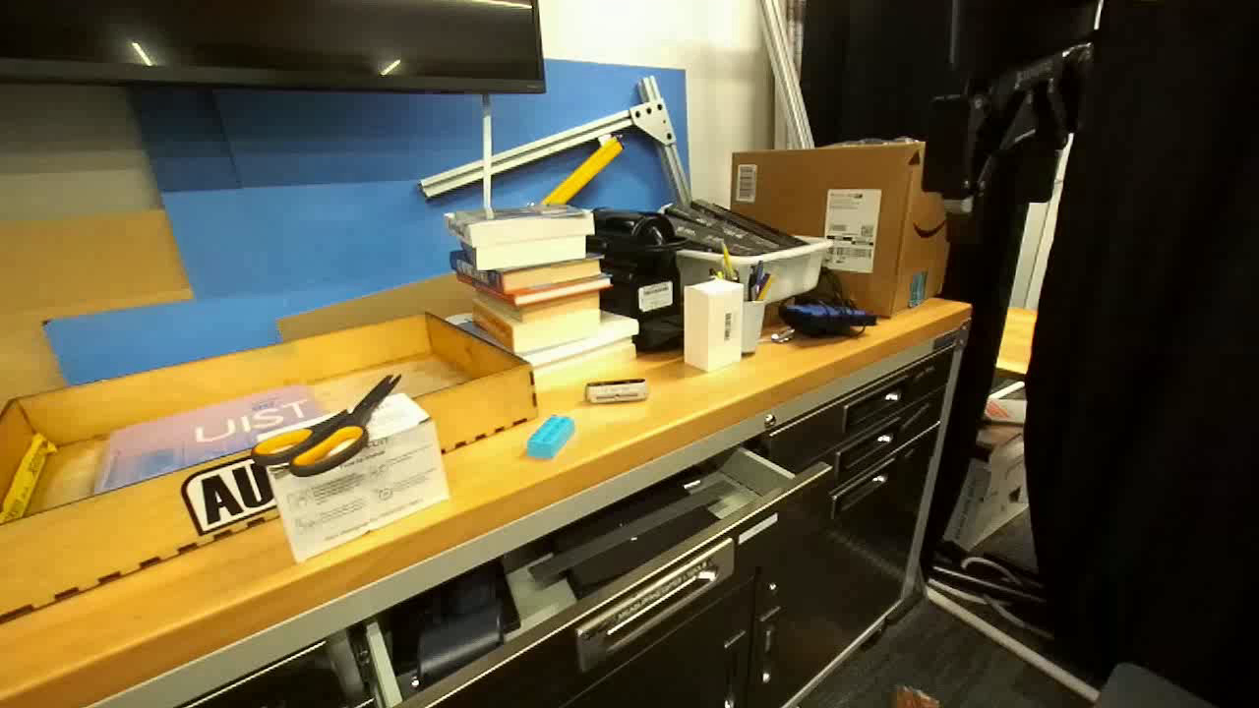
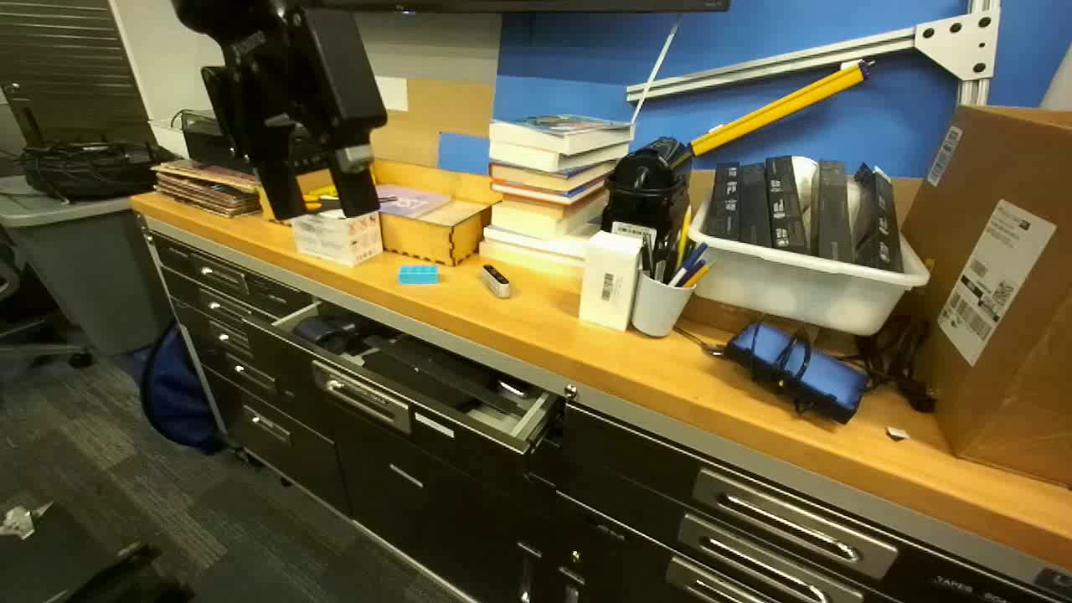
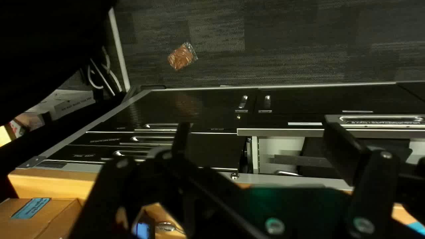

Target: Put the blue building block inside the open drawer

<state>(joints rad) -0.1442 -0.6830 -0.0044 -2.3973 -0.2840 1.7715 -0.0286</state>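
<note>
**Well above the open drawer (image 2: 477, 448), the jaws stand wide**

The jaws' two sides are spread far apart, a broad gap between; in the wrist view one side overlaps the drawer's front edge, the other the cabinet fronts (image 3: 212, 149) beside it.

The drawer juts out past the edge of the desk (image 2: 536, 318), so that a long slot shows between the desk's grey lip and the drawer's own black front with its silver handle (image 2: 364, 395). Dark things (image 1: 629, 531) fill much of that slot, though pale bottom shows in places. Dark carpet (image 3: 282, 59) runs in front of the drawer.

Just behind the drawer, up on the desk with a strip of wood between it and the edge, lies the blue building block (image 1: 549, 437). It is small, oblong and light blue, lying flat, its top knobbly; the bumps are too small to count. Also behind the drawer, near the block, sits a little white-and-black object (image 1: 617, 393); behind one end of the drawer stands a white box (image 1: 364, 492) with scissors (image 1: 356, 425) on top, and deeper back a wooden tray (image 1: 489, 398).
</note>
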